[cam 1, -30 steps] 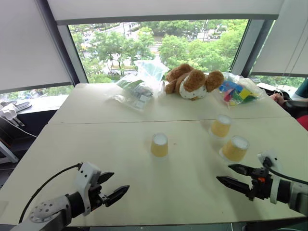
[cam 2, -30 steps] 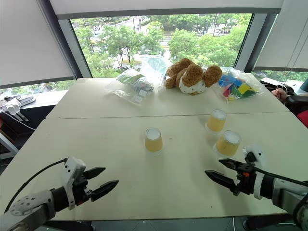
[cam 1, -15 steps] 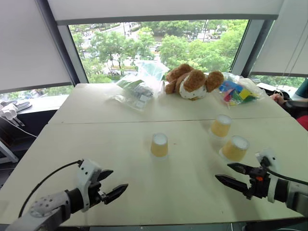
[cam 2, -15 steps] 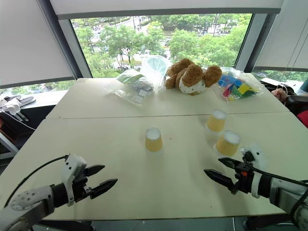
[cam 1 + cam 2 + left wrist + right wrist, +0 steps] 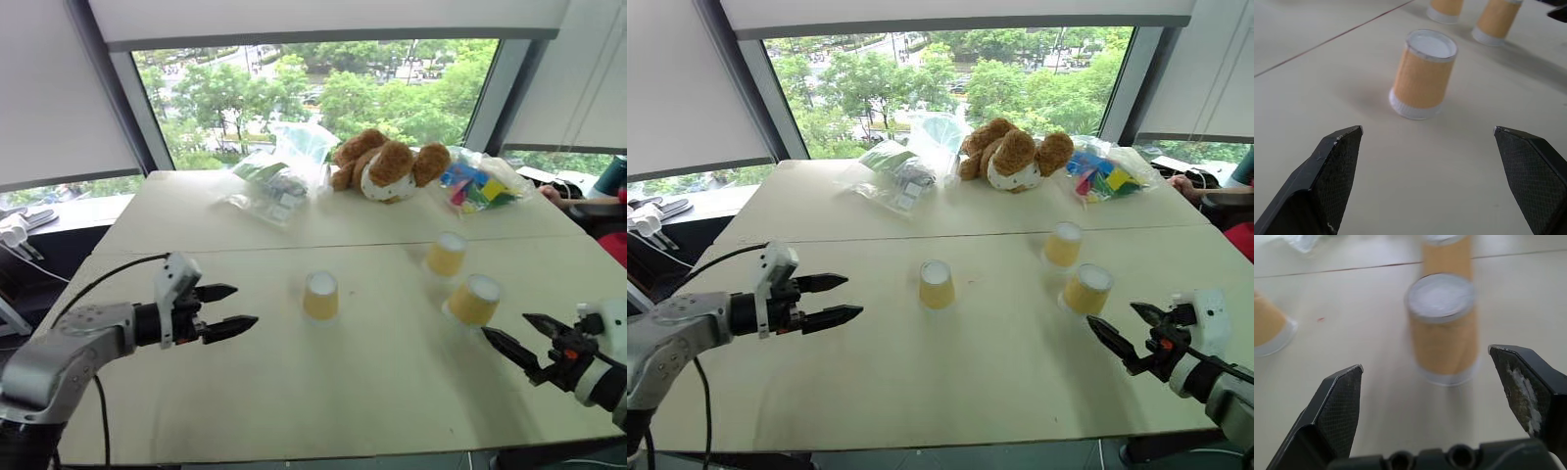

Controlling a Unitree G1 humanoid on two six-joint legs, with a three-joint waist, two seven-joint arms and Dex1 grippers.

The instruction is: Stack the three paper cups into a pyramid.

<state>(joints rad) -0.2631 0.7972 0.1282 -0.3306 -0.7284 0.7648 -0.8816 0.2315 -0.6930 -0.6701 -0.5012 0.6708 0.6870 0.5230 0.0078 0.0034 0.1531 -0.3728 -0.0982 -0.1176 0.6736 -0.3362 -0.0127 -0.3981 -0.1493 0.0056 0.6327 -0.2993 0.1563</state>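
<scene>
Three yellow-orange paper cups stand upside down on the cream table (image 5: 343, 392): one in the middle (image 5: 320, 295), one at the right (image 5: 447, 254), one nearer at the right (image 5: 474, 300). My left gripper (image 5: 228, 307) is open and hangs above the table to the left of the middle cup (image 5: 1423, 73), pointing at it with a clear gap between. On the right my right gripper (image 5: 519, 338) is open too, just in front of the near right cup (image 5: 1444, 326), apart from it.
At the table's far edge lie a brown teddy bear (image 5: 387, 164), a clear bag of packets (image 5: 279, 171) and a bag of coloured blocks (image 5: 473, 184). A person's hand (image 5: 551, 194) rests at the far right. A seam (image 5: 245, 248) crosses the table.
My left gripper has risen and moved forward toward the middle cup. My right gripper has shifted to the right and a little up. The cups have stayed put.
</scene>
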